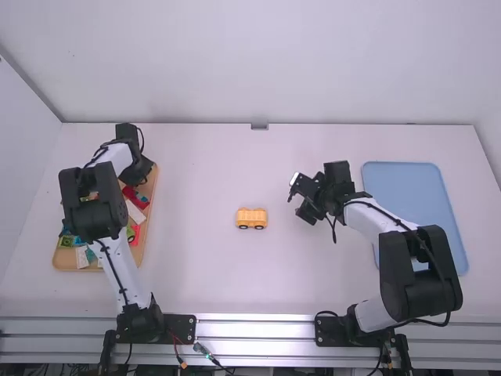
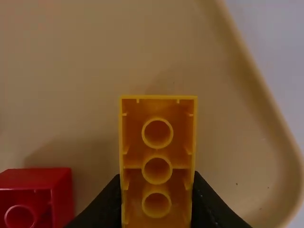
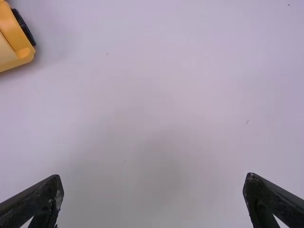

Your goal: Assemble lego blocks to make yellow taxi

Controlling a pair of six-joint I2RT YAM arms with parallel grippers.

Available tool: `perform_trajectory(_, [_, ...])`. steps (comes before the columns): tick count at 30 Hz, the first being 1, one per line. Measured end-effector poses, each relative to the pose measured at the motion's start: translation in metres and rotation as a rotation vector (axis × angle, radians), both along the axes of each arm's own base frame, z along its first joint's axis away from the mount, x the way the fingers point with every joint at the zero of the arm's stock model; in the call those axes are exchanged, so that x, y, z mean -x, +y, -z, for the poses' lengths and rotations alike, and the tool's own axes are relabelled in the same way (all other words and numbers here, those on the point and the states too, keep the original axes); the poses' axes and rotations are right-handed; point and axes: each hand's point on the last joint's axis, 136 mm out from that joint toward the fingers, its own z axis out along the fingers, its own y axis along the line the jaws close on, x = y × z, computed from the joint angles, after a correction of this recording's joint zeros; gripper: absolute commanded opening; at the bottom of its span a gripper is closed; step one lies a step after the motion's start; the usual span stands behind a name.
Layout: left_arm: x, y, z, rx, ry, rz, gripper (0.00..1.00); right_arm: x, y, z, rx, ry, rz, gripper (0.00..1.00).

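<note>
**Gripping a yellow block (image 2: 132, 156) with our left claw (image 1: 141, 174)**

We have the left claw over the tray (image 2: 95, 61), near the edge closest to the middle of the table (image 1: 235, 274). Its two fingers are closed on the long sides of the yellow block, and we see the block's hollow underside, three round tubes in a row between thin ribs. The tray floor lies beyond the block, and the raised rim curves past it. Just beside the left claw, a red block (image 2: 61, 192) sits in the tray with its hollow side showing and a round tube inside. On the base side of the left claw, we see more blocks in the tray: red, white, green and blue pieces, some close together.

We hold the right claw (image 1: 300, 205) over the table with its fingers spread well apart, the white surface visible between them. The car (image 1: 251, 218), yellow with black wheels, stands on the table between our two claws, nearer to the right one and apart from both. From the right wrist, we see one corner of it with a wheel. On the other side of the right claw from the car, well apart from that claw, we see a blue board (image 1: 415, 192) flat on the table, partly behind our right arm.
</note>
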Motion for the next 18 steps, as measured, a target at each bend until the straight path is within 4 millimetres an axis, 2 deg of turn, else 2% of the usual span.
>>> perform_trajectory(1, [0.000,0.000,0.000,0.000,0.001,0.000,0.22,0.000,0.000,0.000,0.000,-0.002,-0.001,0.99])
perform_trajectory(4, [0.002,-0.001,0.001,0.002,0.010,-0.001,0.05,-0.002,0.000,-0.001,-0.002,-0.010,0.000,0.99])
perform_trajectory(5, [0.003,-0.001,0.001,0.003,0.014,0.000,0.03,-0.002,0.000,-0.002,-0.002,-0.012,-0.001,0.99])
perform_trajectory(10, [0.008,-0.002,-0.003,0.013,0.045,0.000,0.02,-0.004,0.001,-0.003,-0.004,-0.021,0.000,0.99])
perform_trajectory(18, [-0.004,0.001,-0.031,0.004,0.036,0.020,0.02,-0.005,0.001,-0.003,-0.006,-0.025,0.000,0.99])
